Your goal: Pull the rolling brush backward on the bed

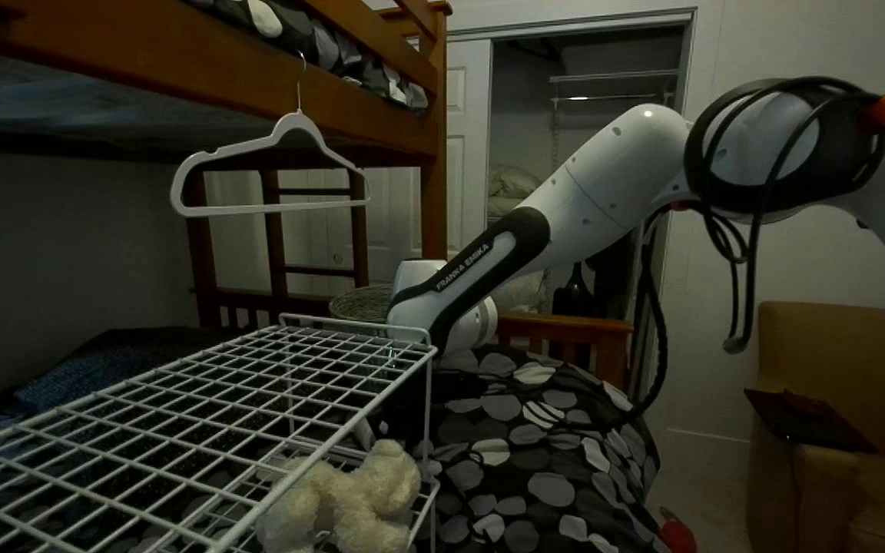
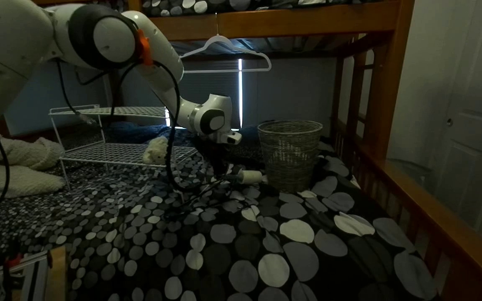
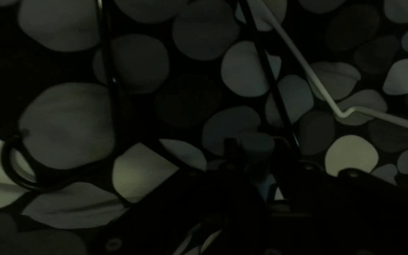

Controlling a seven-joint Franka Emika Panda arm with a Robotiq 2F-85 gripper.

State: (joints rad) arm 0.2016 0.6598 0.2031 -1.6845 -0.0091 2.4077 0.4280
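Observation:
The rolling brush is a lint roller with a white roll (image 2: 250, 177) and a clear handle (image 2: 232, 177). It lies on the bed (image 2: 297, 232), whose black cover has grey and white spots; the cover also fills the wrist view (image 3: 66, 124). The roll's end is close to the wicker basket; I cannot tell if they touch. My gripper (image 2: 221, 170) points down at the handle, low over the bed. In the wrist view my dark fingertips (image 3: 255, 152) stand on both sides of the greyish handle (image 3: 258, 142), shut on it. The white roll is hidden there.
The wicker basket (image 2: 290, 159) stands right beside the roll. A white wire rack (image 2: 115, 162) with a cream stuffed toy (image 2: 156, 151) stands close to the arm. A white hanger (image 2: 224, 71) hangs above. Black cables (image 2: 172, 167) loop down from the arm onto the bed.

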